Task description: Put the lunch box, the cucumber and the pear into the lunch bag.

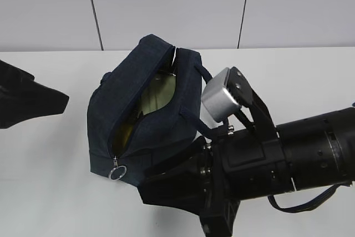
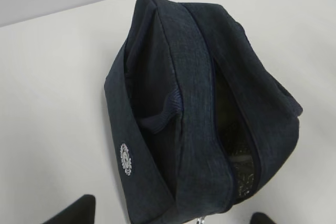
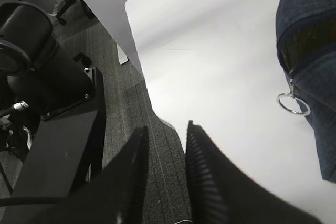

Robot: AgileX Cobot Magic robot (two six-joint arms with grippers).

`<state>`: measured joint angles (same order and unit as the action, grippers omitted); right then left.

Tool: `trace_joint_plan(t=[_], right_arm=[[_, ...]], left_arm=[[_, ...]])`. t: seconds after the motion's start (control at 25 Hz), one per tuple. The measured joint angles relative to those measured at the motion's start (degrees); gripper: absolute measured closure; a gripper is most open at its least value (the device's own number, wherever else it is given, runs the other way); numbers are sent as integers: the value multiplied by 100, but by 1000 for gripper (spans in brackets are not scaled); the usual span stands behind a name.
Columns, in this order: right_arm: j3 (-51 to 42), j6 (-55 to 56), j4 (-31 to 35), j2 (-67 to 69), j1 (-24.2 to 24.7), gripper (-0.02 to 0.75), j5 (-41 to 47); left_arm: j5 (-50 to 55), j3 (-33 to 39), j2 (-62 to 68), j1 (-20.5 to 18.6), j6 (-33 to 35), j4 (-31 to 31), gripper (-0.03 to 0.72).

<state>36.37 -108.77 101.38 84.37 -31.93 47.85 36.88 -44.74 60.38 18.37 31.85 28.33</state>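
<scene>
we see the lunch bag (image 1: 145, 116) on the table (image 1: 50, 154), its zipper part open over the pale lunch box (image 1: 161, 91), our right end effector (image 3: 164, 132) empty, slightly parted, left unclear, so zip slowly by the ring pull (image 1: 117, 173).

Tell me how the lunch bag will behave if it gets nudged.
The lunch bag looks soft: its fabric sags and creases in the left wrist view, so it would probably deform before sliding. It sits tilted, and items show inside, so it may slump or tip.

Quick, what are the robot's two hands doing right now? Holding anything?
Left gripper: open, holding nothing, to the left of the lunch bag.
Right gripper: jaws slightly apart, empty, near the bag's ring pull.
</scene>
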Motion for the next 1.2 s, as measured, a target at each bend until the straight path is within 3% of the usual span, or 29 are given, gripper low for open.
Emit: trace_joint_plan(t=[0.84,1.2], right_arm=[[0,29,0,0,0,526,-70],[71,4,13,-418,0,526,-713]], left_arm=[[5,0,0,0,0,29,221],[5,0,0,0,0,34,232]])
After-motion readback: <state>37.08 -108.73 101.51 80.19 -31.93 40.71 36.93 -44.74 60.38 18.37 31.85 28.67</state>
